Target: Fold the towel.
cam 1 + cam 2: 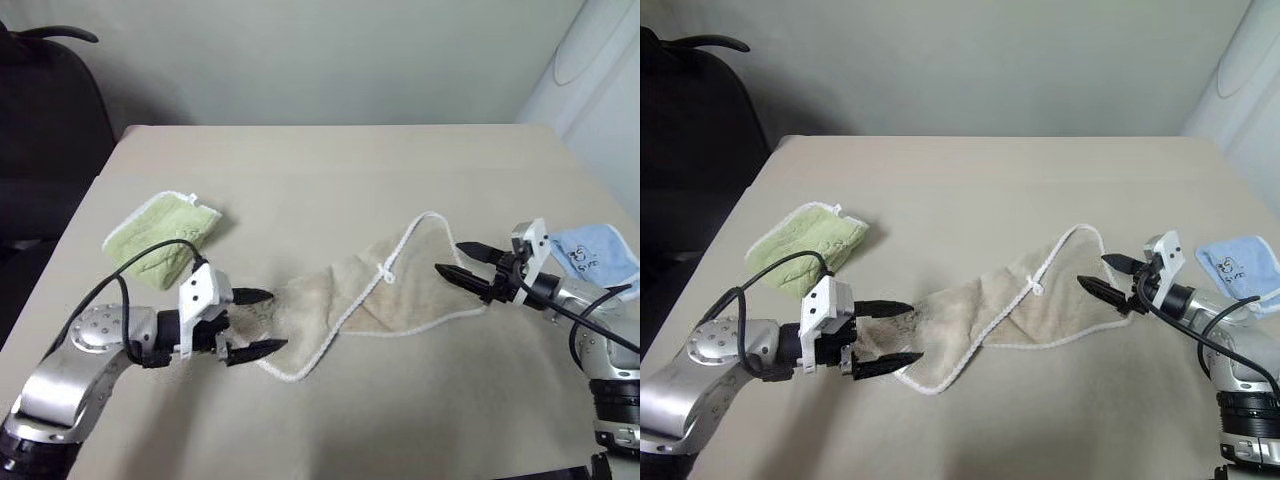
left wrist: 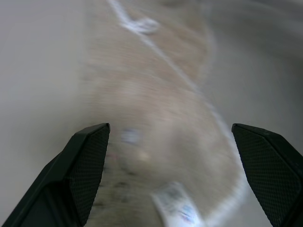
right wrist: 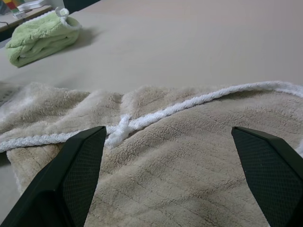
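Across the bench (image 1: 330, 160) the towel (image 1: 390, 295) stretches lengthwise between both claws: left claw (image 1: 262, 322) and right claw (image 1: 462, 262) gape apart, empty, each at one end.

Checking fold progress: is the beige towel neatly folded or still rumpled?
Rumpled. The towel lies in a loose, twisted strip on the table, one part lapped over another, its white edging snaking across it.
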Robot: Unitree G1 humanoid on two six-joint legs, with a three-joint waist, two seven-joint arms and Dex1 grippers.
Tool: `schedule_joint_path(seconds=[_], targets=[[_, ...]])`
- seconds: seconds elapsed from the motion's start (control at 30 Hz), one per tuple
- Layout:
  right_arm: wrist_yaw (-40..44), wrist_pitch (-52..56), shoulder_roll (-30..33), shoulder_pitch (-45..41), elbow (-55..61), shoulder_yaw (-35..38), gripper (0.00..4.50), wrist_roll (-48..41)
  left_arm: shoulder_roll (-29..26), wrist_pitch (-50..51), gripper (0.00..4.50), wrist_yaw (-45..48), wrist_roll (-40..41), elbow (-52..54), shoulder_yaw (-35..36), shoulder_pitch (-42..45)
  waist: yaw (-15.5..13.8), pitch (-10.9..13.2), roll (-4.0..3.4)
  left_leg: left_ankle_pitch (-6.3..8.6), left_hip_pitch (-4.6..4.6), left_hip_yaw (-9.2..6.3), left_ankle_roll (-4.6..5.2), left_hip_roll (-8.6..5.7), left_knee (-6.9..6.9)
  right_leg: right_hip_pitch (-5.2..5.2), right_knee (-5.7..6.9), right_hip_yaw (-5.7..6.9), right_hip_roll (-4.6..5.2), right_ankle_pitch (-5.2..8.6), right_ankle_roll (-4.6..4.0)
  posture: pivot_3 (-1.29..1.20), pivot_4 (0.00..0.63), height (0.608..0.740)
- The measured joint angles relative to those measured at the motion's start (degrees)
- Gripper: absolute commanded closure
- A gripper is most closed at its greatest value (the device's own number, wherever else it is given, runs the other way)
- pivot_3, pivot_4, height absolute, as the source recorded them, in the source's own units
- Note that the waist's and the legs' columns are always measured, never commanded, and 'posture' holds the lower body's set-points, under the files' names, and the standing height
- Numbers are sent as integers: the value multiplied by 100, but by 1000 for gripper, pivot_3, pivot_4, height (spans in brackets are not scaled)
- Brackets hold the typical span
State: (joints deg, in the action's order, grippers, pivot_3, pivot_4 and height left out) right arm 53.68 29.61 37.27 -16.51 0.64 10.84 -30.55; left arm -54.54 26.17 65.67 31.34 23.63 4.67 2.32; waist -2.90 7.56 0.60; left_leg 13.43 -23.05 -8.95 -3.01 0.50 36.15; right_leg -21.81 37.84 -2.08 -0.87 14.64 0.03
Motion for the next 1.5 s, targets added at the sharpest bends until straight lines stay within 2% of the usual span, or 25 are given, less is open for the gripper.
schedule_joint_path(seconds=[0.17, 0.37, 0.5, 0.73, 0.83, 1.2, 1.5], targets=[[-42, 7, -37, 11, 12, -37, 0, 36, -164, -544, 29, 501, -722, -54, -814, 259, 0, 0, 0, 4, -1, -2, 6, 1, 0, 0, -1, 0, 2, 0, 0, 0, 150, 740], [-100, 100, -46, 166, 195, -34, 0, 25, -19, -758, 29, 655, -1300, -197, -1548, 637, 7, 0, 0, 5, -6, -2, 8, 3, 0, -4, -2, 0, 2, 0, 0, 0, 150, 740], [-156, 224, -44, 345, 376, -13, 0, -27, 181, -762, 29, 645, -1555, -322, -1875, 776, 15, -1, -1, 5, -8, -1, 8, 5, 0, -4, -3, 0, 1, 0, 0, 0, 150, 740], [-248, 379, 15, 474, 606, 94, 0, -144, 206, -937, 29, 674, -1946, -347, -2152, 849, 21, -5, -5, 5, -6, -1, 8, 6, 0, -2, -5, 0, 1, 1, 1, 0, 150, 740], [-263, 440, 24, 500, 668, 164, 0, -185, 220, -1083, 581, 656, -2128, -386, -2200, 871, 19, -14, -12, 5, -5, -1, 10, 6, 0, 0, -6, -1, 1, 1, 2, 0, 150, 740], [-319, 496, 22, 513, 709, 160, 0, -197, 313, -1175, 4450, 642, -2174, -598, -2152, 982, 50, -32, -36, 7, -5, 3, 12, 9, -1, 0, -12, -5, 0, 3, 5, 0, 150, 740], [-313, 222, -2, -187, 370, -131, 0, 56, 398, -865, 4483, 570, -1713, -516, -1829, 595, 109, -34, -38, 8, -7, 4, 14, 15, -1, -1, -19, -8, -5, 3, 6, 0, 150, 740]])
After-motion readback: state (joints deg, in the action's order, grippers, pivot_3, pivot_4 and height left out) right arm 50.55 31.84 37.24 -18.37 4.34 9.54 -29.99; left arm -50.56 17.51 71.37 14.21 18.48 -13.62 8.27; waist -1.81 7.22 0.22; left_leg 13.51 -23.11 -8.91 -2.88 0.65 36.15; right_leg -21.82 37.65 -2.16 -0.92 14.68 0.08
